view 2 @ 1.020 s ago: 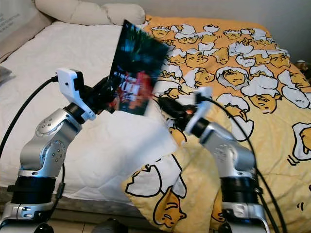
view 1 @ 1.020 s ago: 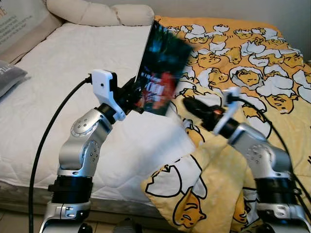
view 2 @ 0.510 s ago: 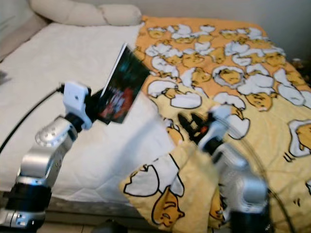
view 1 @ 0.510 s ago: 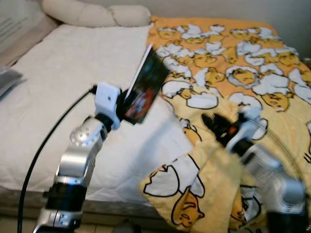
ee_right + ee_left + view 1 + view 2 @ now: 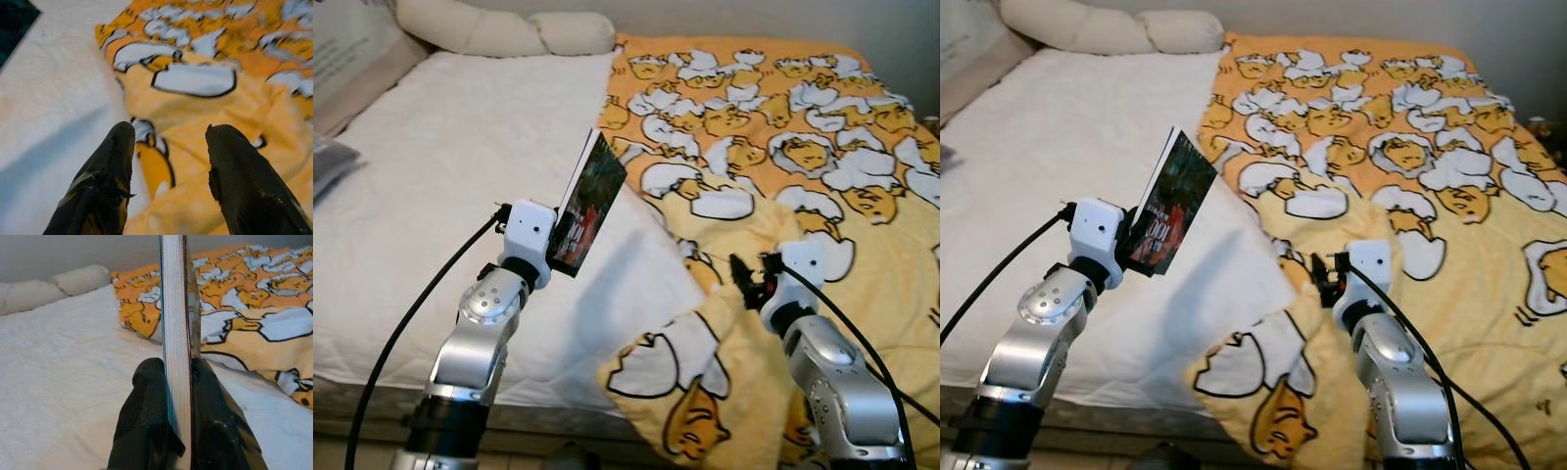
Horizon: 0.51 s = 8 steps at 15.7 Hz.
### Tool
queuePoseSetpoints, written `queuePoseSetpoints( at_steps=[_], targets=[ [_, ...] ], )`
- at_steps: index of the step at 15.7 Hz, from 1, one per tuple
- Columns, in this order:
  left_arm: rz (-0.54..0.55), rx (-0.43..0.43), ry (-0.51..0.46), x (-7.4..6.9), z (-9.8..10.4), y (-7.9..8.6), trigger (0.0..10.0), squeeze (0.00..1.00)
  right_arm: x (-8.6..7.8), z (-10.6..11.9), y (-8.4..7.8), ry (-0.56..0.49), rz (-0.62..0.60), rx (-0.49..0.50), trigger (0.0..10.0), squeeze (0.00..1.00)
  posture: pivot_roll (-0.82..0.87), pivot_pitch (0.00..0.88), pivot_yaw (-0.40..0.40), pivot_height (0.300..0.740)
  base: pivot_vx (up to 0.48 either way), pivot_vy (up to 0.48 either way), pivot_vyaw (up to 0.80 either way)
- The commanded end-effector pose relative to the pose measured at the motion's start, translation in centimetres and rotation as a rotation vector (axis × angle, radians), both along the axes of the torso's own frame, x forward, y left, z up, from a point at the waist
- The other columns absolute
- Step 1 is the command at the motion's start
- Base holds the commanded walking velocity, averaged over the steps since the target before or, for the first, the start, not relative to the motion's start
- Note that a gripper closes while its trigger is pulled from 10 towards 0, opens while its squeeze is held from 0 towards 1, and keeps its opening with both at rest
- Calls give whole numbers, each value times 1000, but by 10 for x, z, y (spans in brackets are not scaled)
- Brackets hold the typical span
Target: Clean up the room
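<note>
The left gripper (image 5: 177, 382) pinches a book (image 5: 588, 204) by its near lower edge, one black finger (image 5: 146, 401) pressed against each cover, with the pale page block between them in the left wrist view. The book is held up in the air above the white sheet (image 5: 460, 176), near the left part of the bed. It stands nearly on edge, its long axis running up and away from the gripper, tilting toward the far right. The dark, glossy cover with red print faces right and toward the camera; the thin page edge faces left. The top far corner points toward the yellow duvet (image 5: 783, 147).

The right gripper (image 5: 168, 142) hovers low over the folded near edge of that duvet, right of the book and well apart from it. Its two fingers (image 5: 110, 166) are spread wide with nothing between them; below the gap lie yellow cloth with white egg shapes and a strip of white sheet.

The duvet covers the right half of the bed, its near left corner bunched and hanging over the mattress edge. Cream pillows (image 5: 499, 29) lie along the far end. A grey cushion (image 5: 328, 162) lies at the far left edge.
</note>
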<state>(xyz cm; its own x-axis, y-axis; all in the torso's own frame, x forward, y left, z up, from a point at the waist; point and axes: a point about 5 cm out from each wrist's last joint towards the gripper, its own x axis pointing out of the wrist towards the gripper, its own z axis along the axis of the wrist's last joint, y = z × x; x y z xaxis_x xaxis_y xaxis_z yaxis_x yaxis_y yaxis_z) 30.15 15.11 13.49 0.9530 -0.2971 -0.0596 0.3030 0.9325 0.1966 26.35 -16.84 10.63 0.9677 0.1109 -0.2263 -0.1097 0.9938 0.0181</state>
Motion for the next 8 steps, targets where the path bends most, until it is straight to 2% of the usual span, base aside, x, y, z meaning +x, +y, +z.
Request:
queuePoseSetpoints(
  at_steps=[1,8],
  targets=[
    [20,7,-37,-1,8,3,10000,0,0,2,2,-12,-15,-20,10000,0,5,0,46,740,0,311,0],
    [30,7,-34,-1,10,5,10000,0,0,-2,10,9,10,71,10000,0,13,0,50,740,0,307,0]
  ],
)
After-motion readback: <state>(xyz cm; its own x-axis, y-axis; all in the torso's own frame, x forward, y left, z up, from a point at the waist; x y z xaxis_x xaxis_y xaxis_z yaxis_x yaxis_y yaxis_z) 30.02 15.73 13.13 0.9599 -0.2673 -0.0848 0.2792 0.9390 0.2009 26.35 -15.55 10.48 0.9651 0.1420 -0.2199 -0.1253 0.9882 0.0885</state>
